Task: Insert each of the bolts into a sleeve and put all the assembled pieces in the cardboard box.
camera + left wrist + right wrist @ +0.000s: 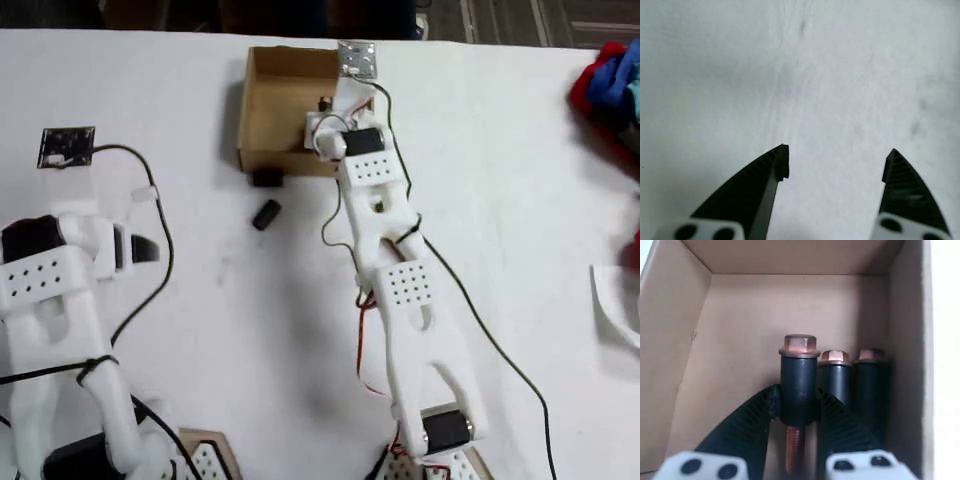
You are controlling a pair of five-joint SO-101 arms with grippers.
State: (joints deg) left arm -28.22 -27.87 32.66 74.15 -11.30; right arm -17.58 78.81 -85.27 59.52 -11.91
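Observation:
My right gripper [797, 402] is inside the cardboard box [690, 340], shut on a black sleeve [798, 385] with a copper bolt [799, 346] through it. Two more assembled pieces [835, 375] [871, 380] lie beside it against the box wall. From above, the right gripper [327, 125] hangs over the box [245, 100]. Two loose black sleeves [267, 178] [266, 214] lie on the table just in front of the box. My left gripper [143, 248] is open above bare white table at the left, its fingers [772, 175] spread with nothing between them.
A small black board [67, 146] on a cable lies at the far left. My right wrist camera's board sits over the back right corner of the box. Coloured cloth [608, 80] and a white curved object [612, 310] are at the right edge. Cables trail beside both arms.

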